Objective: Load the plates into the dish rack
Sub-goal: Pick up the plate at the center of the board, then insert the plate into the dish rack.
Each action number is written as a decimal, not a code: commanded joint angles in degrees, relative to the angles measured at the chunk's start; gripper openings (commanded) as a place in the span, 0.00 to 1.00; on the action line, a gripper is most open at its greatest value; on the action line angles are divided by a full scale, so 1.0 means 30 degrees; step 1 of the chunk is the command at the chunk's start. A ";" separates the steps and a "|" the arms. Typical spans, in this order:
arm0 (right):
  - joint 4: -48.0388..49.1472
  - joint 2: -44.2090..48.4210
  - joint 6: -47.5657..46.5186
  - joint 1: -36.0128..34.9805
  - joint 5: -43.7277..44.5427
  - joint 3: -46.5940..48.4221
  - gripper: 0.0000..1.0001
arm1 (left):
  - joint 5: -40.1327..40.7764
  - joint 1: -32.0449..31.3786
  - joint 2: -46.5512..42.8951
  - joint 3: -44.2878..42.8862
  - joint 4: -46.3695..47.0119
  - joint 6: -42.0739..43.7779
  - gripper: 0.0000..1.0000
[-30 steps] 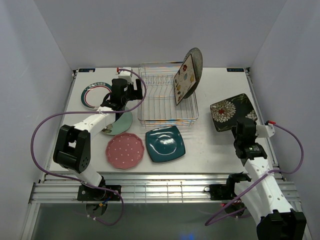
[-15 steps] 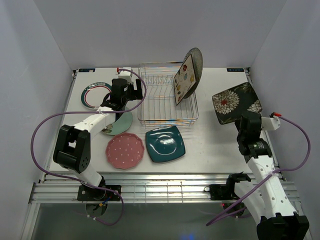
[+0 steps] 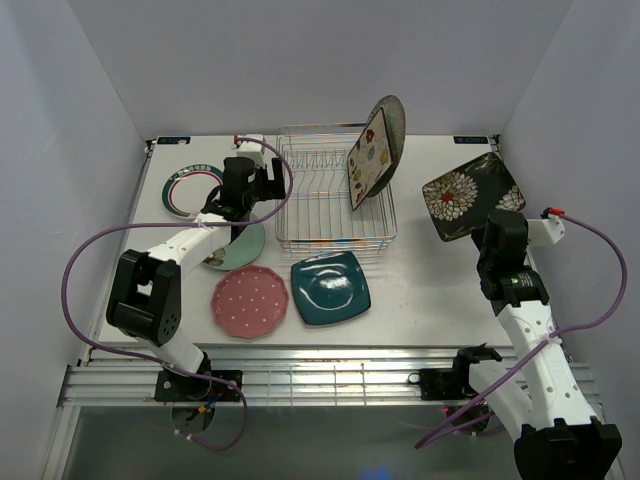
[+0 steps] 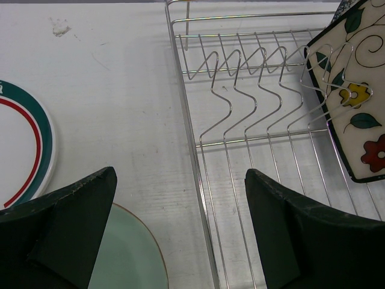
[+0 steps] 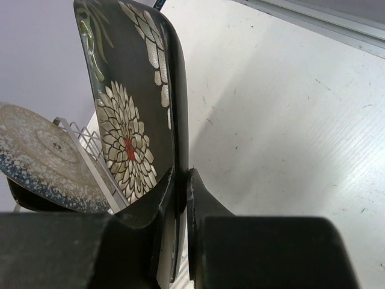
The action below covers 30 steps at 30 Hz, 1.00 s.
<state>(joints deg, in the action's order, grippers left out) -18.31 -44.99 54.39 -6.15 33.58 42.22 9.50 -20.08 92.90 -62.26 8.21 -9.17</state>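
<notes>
The silver wire dish rack (image 3: 315,200) stands at the back middle, with the cream floral square plate (image 3: 368,158) and the speckled grey round plate (image 3: 389,122) upright at its right end. My right gripper (image 3: 492,232) is shut on the rim of the black floral square plate (image 3: 470,196), lifted and tilted off the table at the right; its fingers (image 5: 201,198) pinch the plate's edge (image 5: 177,138). My left gripper (image 3: 252,178) hangs open over the rack's left rail (image 4: 191,138), nothing between its fingers. On the table lie the teal square (image 3: 330,287), pink dotted (image 3: 250,301), mint (image 3: 245,248) and teal-rimmed white (image 3: 185,190) plates.
The rack's prongs (image 4: 252,66) to the left of the cream plate (image 4: 355,114) stand free. White walls close in on both sides and the back. The table's front edge runs just below the pink and teal plates.
My right gripper has lifted the black floral plate off the table and carried it up and back, tilting it more upright. The left arm has not moved.
</notes>
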 commanded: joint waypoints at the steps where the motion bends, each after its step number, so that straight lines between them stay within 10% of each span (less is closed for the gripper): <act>1: 0.4197 0.0262 -0.0462 -0.0058 -0.0089 0.2566 0.08 | -0.0207 0.0071 -0.0675 -0.0311 0.0282 0.0127 0.98; 30: 0.4987 -0.0470 -0.3217 -0.2605 -0.1734 0.6142 0.08 | -0.0207 0.0071 -0.0792 -0.0282 0.0282 0.0098 0.98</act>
<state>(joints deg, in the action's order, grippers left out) -17.45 -47.40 44.38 -12.10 26.85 54.30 9.50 -20.08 92.90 -62.26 8.21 -9.02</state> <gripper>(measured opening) 0.122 0.979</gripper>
